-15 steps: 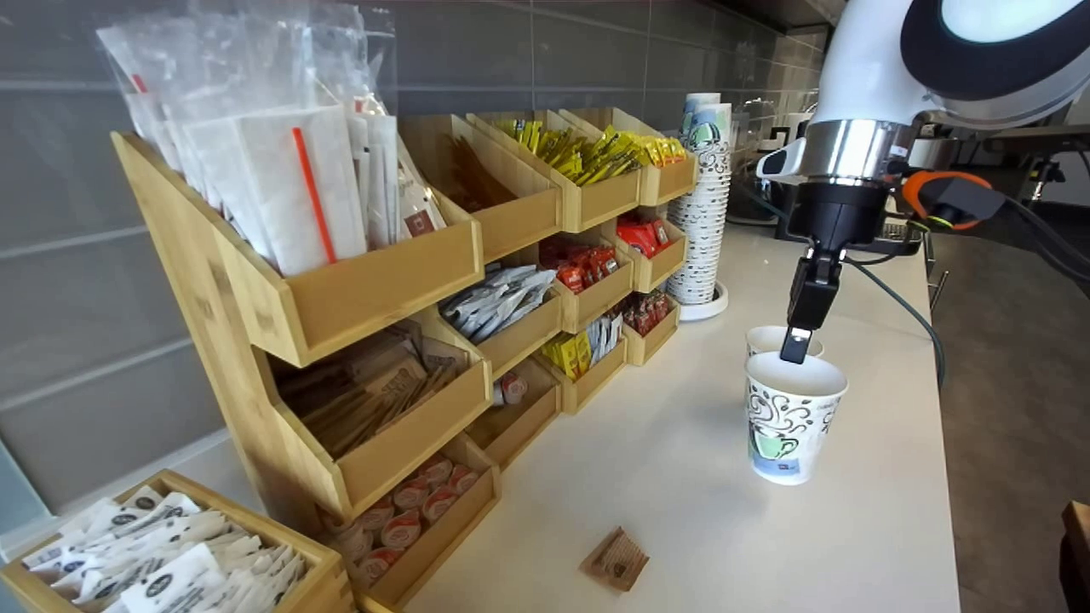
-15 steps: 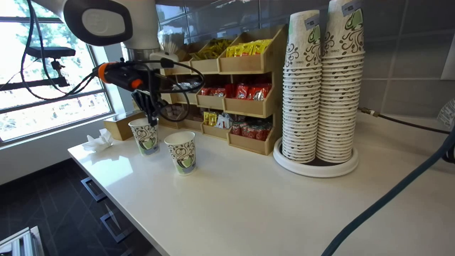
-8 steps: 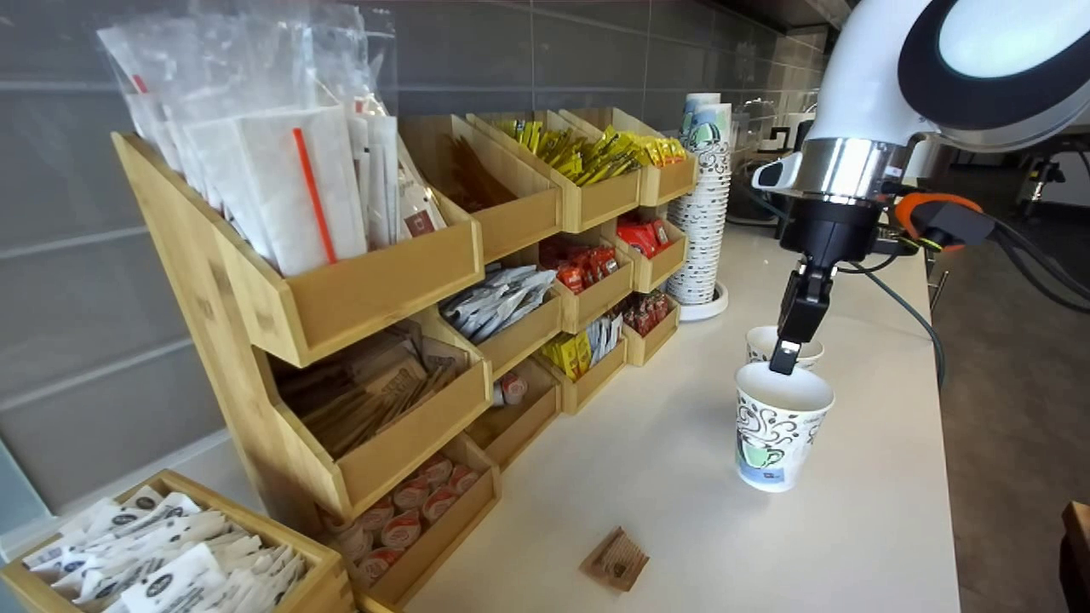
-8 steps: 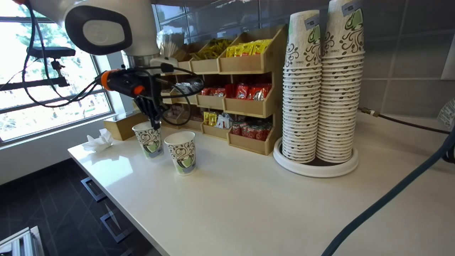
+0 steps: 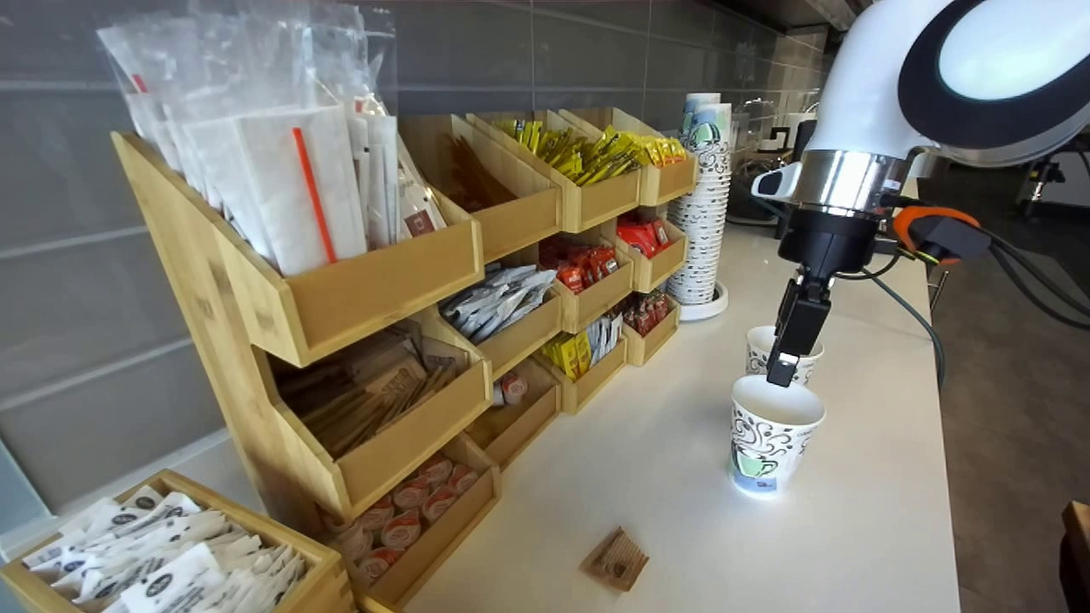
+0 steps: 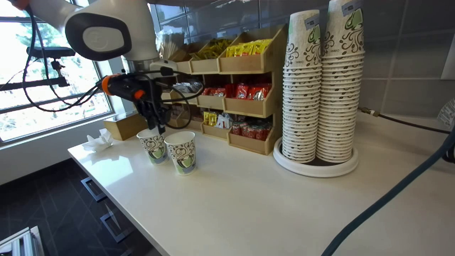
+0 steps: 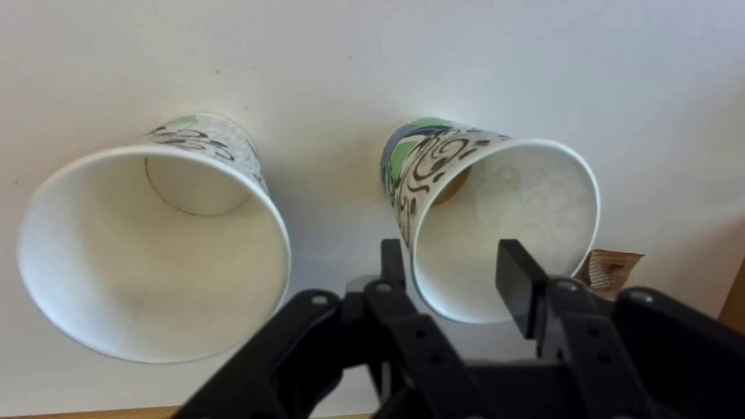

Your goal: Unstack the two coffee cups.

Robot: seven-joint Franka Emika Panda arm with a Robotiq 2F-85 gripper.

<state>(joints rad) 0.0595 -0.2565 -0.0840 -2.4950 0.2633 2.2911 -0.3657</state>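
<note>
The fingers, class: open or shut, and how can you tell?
Open: in the wrist view, the fingers stand apart, with part of a cup showing between them.

Can count two single coffee cups [image 6: 183, 155], two tall cup stacks [image 6: 301, 106], one loose packet [image 5: 616, 560], one crumpled tissue [image 6: 98, 141].

Can see only the upper part of the far cup [image 5: 809, 366] in an exterior view, hidden lower down by the near cup [image 5: 766, 447]. In the wrist view, cannot tell touch from gap between the gripper [image 7: 453, 256] and the near cup, nor identify the brown patch [image 7: 453, 187] inside, half behind the rim. Cannot read the packet [image 5: 615, 562], too small in print. Lose the arm [image 5: 860, 94] at the top edge in both exterior views; in an exterior view, the box [image 5: 319, 587] at the bottom. Make out only blur through the window [image 6: 80, 76].
</note>
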